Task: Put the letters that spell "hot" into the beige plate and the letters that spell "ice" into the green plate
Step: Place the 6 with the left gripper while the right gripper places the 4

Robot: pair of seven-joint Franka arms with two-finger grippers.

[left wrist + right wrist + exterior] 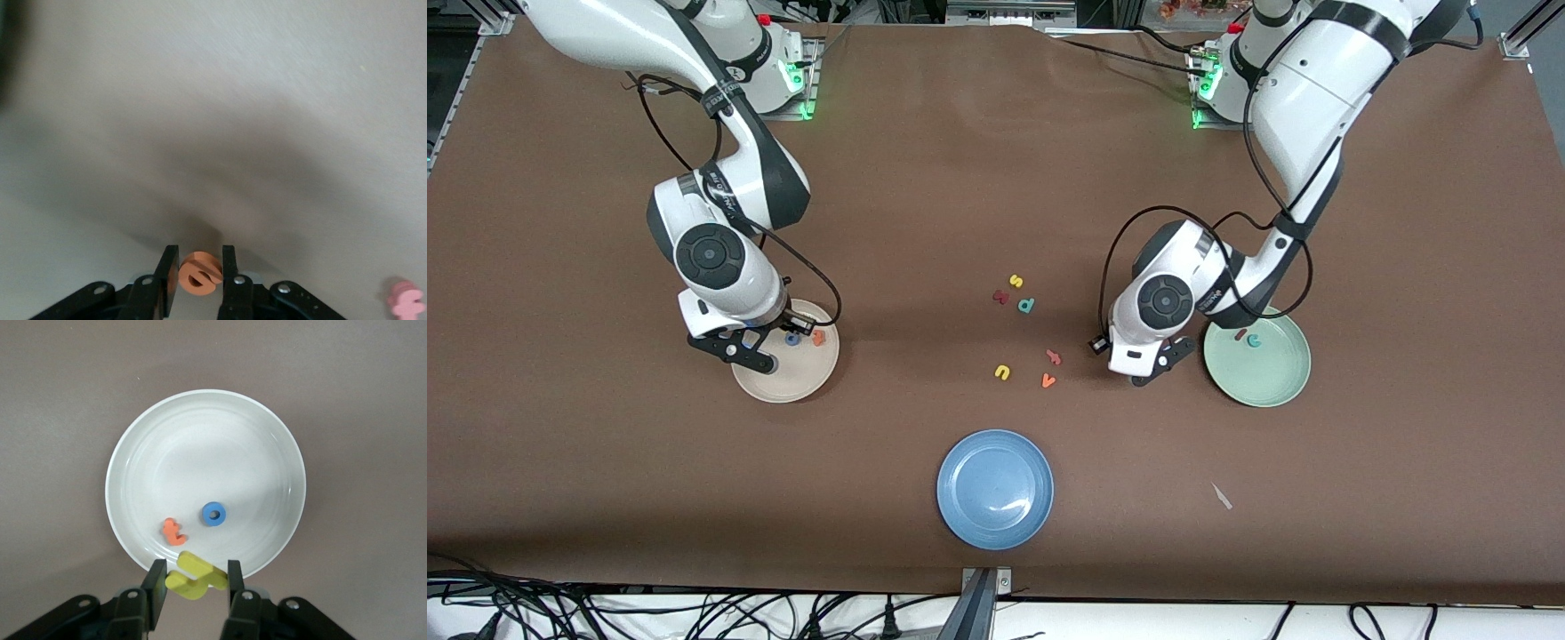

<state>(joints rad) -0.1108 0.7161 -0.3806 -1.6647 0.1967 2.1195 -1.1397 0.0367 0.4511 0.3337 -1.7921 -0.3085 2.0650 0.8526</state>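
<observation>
- Table (996, 178): brown.
- Beige plate (805, 378), at the right arm's end: holds the blue "o" (214, 514) and orange "t" (173, 531).
- Green plate (1272, 378), at the left arm's end: holds the dark red "i" (1240, 334) and teal "c" (1254, 340).
- Right gripper (195, 581): over the beige plate's rim, jaws pinching the yellow "h" (193, 577).
- Left gripper (200, 275): low over the table beside the green plate, jaws clamped on the orange "e" (200, 273).
</observation>
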